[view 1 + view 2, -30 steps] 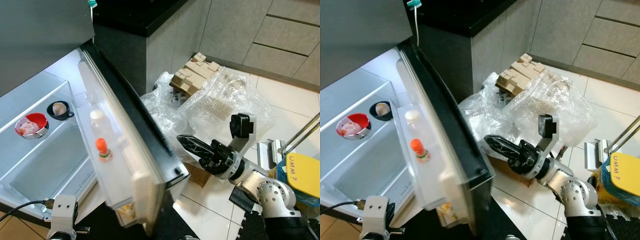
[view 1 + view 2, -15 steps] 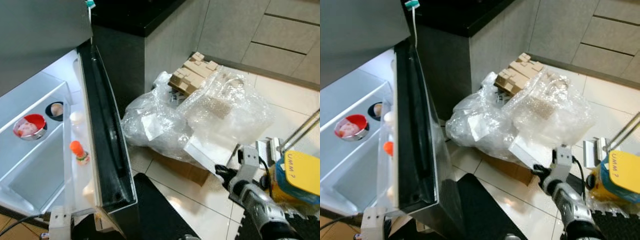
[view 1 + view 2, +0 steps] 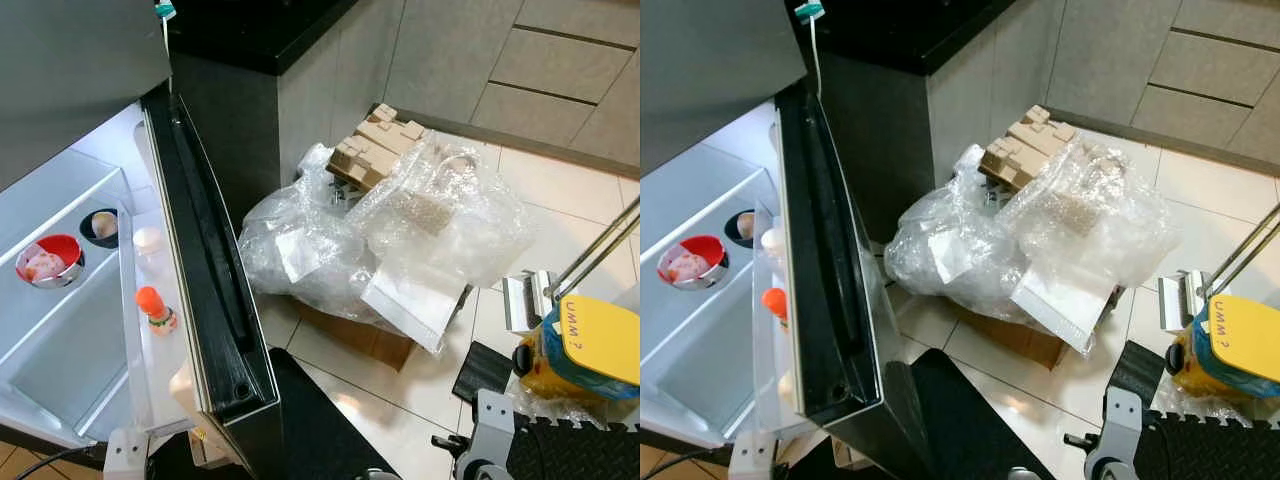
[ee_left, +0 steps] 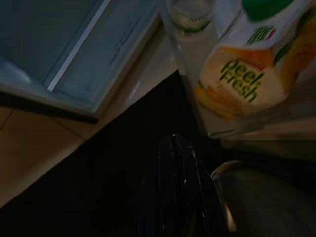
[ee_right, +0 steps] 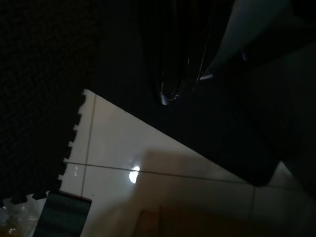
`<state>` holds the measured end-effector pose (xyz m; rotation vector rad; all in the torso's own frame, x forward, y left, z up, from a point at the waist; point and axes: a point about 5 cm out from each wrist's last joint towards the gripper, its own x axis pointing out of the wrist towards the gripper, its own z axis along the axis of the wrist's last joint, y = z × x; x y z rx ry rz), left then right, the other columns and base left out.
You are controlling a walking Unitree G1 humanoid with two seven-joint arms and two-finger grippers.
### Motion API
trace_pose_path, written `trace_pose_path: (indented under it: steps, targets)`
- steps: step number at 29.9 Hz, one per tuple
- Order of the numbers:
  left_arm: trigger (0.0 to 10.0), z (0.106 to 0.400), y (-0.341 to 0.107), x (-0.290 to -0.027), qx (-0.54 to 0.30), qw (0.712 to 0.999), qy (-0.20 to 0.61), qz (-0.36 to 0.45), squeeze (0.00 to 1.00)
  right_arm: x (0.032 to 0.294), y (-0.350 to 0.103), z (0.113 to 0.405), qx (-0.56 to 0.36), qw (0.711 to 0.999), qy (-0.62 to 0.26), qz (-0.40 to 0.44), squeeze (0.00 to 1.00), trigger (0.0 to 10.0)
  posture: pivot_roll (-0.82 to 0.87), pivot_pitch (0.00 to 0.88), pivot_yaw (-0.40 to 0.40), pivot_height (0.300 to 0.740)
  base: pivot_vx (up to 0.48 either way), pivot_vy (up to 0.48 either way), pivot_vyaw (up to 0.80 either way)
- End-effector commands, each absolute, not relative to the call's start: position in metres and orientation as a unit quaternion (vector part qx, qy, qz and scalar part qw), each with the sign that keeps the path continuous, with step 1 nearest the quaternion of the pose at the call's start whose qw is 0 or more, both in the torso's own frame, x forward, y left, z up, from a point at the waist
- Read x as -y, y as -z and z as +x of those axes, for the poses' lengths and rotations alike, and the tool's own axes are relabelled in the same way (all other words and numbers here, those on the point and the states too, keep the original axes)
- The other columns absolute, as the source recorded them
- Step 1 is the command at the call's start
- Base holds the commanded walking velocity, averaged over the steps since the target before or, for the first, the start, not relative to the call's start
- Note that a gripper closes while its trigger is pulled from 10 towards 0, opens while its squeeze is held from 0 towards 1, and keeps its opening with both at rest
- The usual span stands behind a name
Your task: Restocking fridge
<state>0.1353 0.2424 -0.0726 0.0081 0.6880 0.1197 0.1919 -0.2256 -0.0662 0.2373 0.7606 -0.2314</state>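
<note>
Main worry: the open black-edged fridge door (image 3: 205, 290) hangs out over the floor, and that heap of clear plastic wrap and bubble wrap (image 3: 400, 235) sits just right of it, so a careless step or swing could snag either. The left gripper (image 4: 177, 148) hangs low by the door's near bottom corner, its fingers closed together and empty. The yellow Peel Fresh juice carton (image 4: 247, 74) sits in the door shelf just beyond it. The right gripper (image 5: 173, 74) moves over the floor; can't tell its fingers.
</note>
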Motion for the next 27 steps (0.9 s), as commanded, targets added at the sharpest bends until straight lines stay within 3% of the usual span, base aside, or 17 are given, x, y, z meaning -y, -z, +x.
trace_pose_path:
  steps: [1,6,27]
  targets:
    - [10.0,0.124,0.080,-0.237,-0.357,0.932,-0.059,-0.008,0.00,0.225,0.070,0.186,-0.376,0.911,0.122,0.121,0.00,10.0,-0.12,0.142,0.013,0.740,0.000,0.000,0.00]
    - [10.0,0.127,0.082,-0.237,-0.368,0.928,-0.056,-0.010,0.00,0.211,0.077,0.180,-0.391,0.909,0.099,0.105,0.00,10.0,-0.12,0.140,0.012,0.740,-0.152,0.000,0.00]
    - [10.0,0.120,0.088,-0.240,-0.408,0.911,-0.060,-0.014,0.00,0.204,0.079,0.177,-0.394,0.911,0.081,0.097,0.00,10.0,-0.12,0.127,0.004,0.740,-0.285,0.000,0.00]
